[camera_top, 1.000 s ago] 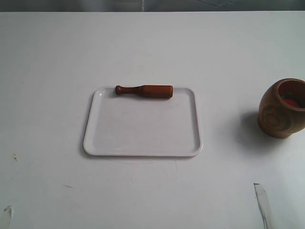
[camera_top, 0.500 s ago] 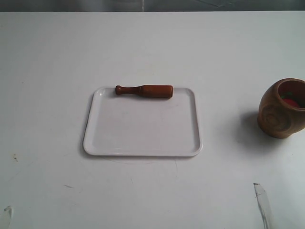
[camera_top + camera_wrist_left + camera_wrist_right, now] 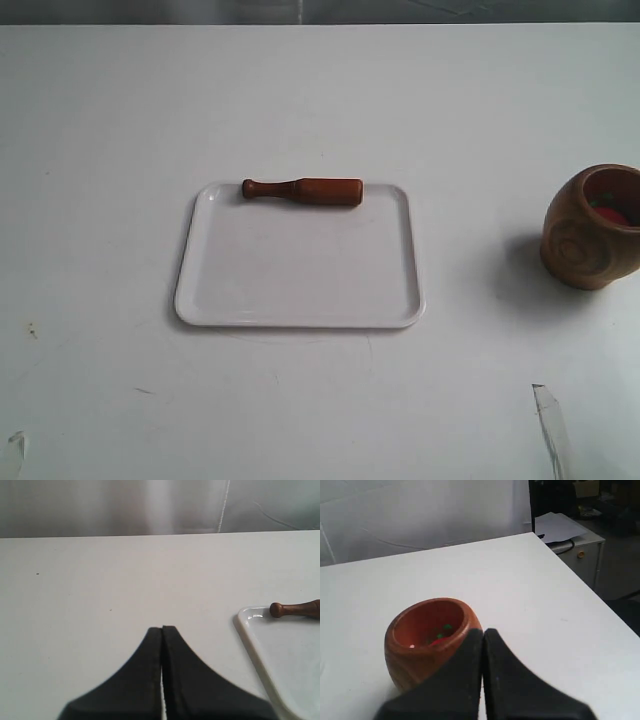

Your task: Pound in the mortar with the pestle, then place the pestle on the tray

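Note:
The dark reddish-brown pestle (image 3: 302,190) lies along the far rim of the white tray (image 3: 300,300) in the middle of the table, knobbed handle pointing left. Its knob (image 3: 276,609) and a tray corner (image 3: 250,625) show in the left wrist view. The light-brown wooden mortar (image 3: 592,228) stands upright at the right edge, with red and green bits inside (image 3: 439,636). My left gripper (image 3: 162,628) is shut and empty, over bare table beside the tray. My right gripper (image 3: 483,631) is shut and empty, close in front of the mortar (image 3: 420,645). Neither gripper's fingers show in the exterior view.
Two pale slivers sit at the bottom corners of the exterior view (image 3: 548,420) (image 3: 12,448). The table's right edge (image 3: 580,585) drops off beyond the mortar, with a cabinet (image 3: 580,550) past it. White table surrounds the tray.

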Action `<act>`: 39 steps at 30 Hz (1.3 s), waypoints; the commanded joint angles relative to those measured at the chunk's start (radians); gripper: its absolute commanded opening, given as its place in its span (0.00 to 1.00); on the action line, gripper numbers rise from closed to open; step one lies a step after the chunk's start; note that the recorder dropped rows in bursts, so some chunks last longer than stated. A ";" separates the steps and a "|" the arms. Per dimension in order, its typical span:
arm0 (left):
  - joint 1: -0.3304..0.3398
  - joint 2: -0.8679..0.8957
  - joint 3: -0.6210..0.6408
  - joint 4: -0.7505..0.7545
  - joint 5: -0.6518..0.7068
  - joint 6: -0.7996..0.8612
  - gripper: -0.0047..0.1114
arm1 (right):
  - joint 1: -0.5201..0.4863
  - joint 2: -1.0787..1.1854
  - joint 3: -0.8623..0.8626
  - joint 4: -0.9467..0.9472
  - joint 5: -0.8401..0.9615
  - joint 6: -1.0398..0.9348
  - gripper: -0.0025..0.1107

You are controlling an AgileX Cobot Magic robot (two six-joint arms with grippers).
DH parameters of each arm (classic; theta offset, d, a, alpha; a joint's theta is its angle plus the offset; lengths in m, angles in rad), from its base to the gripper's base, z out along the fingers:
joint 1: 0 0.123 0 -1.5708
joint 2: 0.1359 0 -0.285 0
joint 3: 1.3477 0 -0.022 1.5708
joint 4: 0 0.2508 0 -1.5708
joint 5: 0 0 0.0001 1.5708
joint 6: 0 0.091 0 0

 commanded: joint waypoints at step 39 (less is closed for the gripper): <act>-0.008 -0.001 0.001 -0.007 -0.003 -0.008 0.04 | 0.002 -0.002 0.004 -0.016 0.004 -0.102 0.02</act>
